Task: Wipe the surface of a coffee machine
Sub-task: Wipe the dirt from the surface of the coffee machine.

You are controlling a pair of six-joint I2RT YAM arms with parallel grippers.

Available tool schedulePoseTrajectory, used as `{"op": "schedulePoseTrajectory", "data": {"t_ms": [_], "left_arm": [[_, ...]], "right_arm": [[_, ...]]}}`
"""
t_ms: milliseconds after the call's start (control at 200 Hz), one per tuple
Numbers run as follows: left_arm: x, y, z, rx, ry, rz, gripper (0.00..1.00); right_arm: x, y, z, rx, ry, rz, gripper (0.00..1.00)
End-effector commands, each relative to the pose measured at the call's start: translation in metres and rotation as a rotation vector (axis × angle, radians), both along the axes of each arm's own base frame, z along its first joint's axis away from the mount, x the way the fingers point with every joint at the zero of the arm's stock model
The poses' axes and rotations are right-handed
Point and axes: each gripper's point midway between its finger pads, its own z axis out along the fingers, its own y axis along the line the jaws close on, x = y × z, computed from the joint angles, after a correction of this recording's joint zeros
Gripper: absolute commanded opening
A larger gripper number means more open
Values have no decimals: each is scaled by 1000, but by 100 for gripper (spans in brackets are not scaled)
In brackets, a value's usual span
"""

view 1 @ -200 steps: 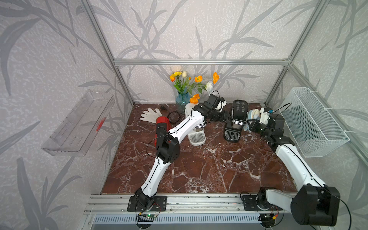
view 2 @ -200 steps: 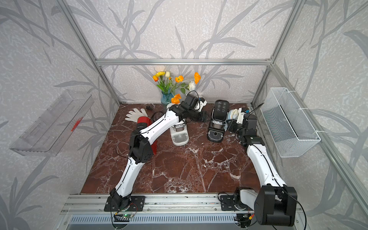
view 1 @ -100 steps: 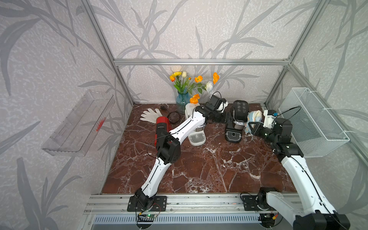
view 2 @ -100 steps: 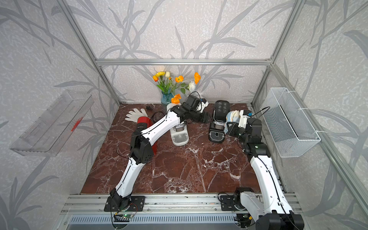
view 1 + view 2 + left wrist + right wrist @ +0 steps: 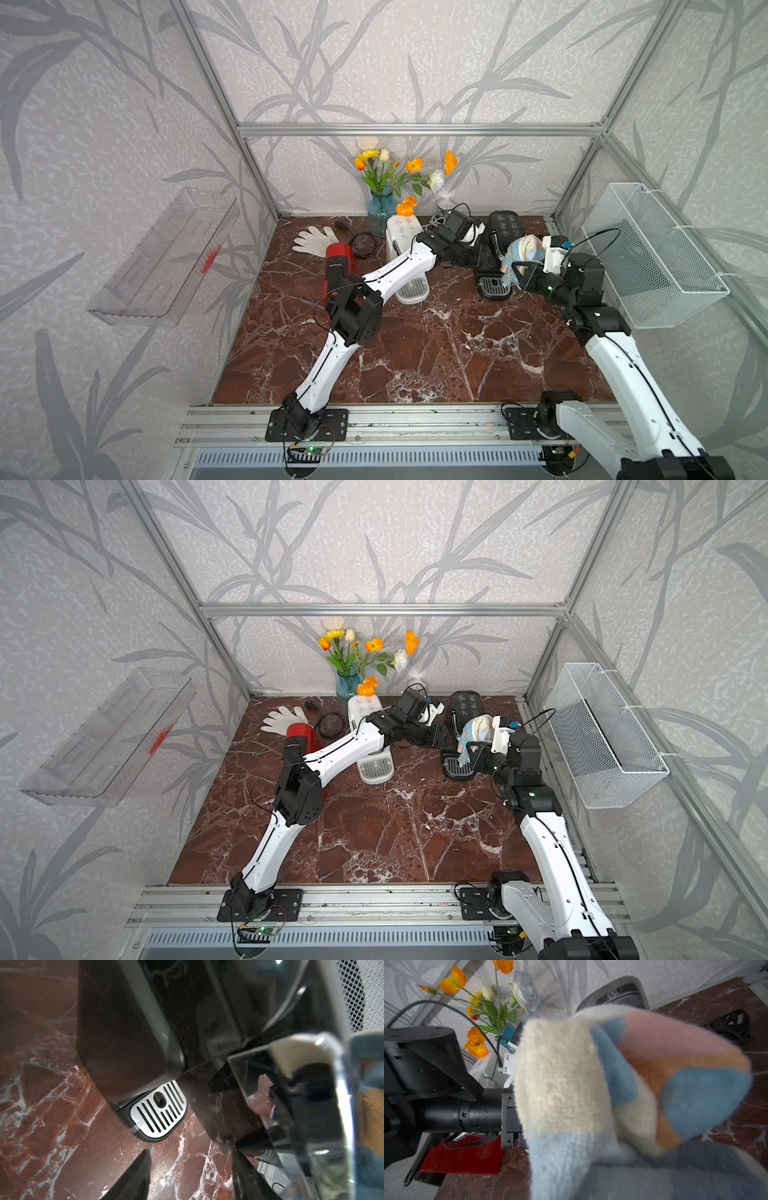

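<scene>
Fluffy cloth [image 5: 523, 251], cream with blue and orange patches, is bunched up in the right claw [image 5: 515, 274], which is clamped tight on it. That claw's wrist view is basically a wall of towel. The black machine [image 5: 500, 228] sits right in front of that claw, with the cloth up against its near side around brew-head height. I can't tell if it's pressing or only brushing.

The left claw [image 5: 484, 255] is on the opposite side of the machine, so the machine is sandwiched between the two. Its fingers [image 5: 135, 1180] are apart with bare marble [image 5: 52, 1105] showing between them, and nothing is gripped. One finger looks close to the glossy shell, but I can't call contact. The tray [image 5: 159, 1112] is just ahead of that claw and below it.

My read is that we're in the wiping step itself, working the side panel, with top and front probably left to do. The next move needs firm pressure into the shell and a steady drag across it. The left claw should be bracing so the machine doesn't skate.
</scene>
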Motion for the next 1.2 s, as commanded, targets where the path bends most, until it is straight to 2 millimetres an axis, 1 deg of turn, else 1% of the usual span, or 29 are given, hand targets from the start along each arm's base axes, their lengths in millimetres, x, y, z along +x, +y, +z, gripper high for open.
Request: {"op": "schedulePoseTrajectory", "data": {"t_ms": [0,55,115,230,360,420,515,595,675,765,870,925,1000,1045,1070,1145,1195], "left_arm": [[-14,-20,15,-71,-43,-51,60],[-14,-20,10,-71,-47,-48,60],[-14,-20,5,-70,-40,-45,60],[-10,-25,11,-107,-64,-44,61],[-4,-36,3,-151,-42,-31,61],[-8,-43,-1,-181,-11,-40,60],[-15,-44,-7,-181,-6,-55,60],[-15,-35,-11,-146,-34,-40,60],[-14,-24,-9,-126,-73,-19,60],[-17,-14,0,-131,-115,-5,60],[-23,0,4,-124,-149,9,60],[-26,12,6,-114,-174,27,60],[-28,28,14,-113,-225,63,60],[-29,35,15,-105,-244,76,60],[-29,37,17,-104,-256,80,60],[-28,41,14,-109,-251,91,60],[-29,41,11,-121,-229,84,60]], "right_arm": [[5,-8,-12,-62,-21,-33,0],[8,-12,-16,-77,-29,-50,0],[11,-16,-16,-90,-36,-74,0],[13,-23,-16,-131,-38,-98,0],[13,-30,-18,-172,-35,-125,0],[11,-29,-16,-163,-44,-124,0],[5,-33,-15,-188,-46,-137,0],[0,-39,-17,-225,-41,-151,0],[-5,-39,-18,-230,-42,-150,0],[-10,-38,-18,-225,-43,-143,0],[-15,-41,-15,-251,-57,-156,0],[-18,-42,-9,-260,-71,-158,0],[-25,-38,7,-249,-110,-138,0],[-28,-35,16,-247,-143,-127,0],[-30,-33,20,-252,-160,-123,0],[-32,-32,25,-279,-183,-129,0],[-32,-26,27,-289,-188,-110,0]]}}
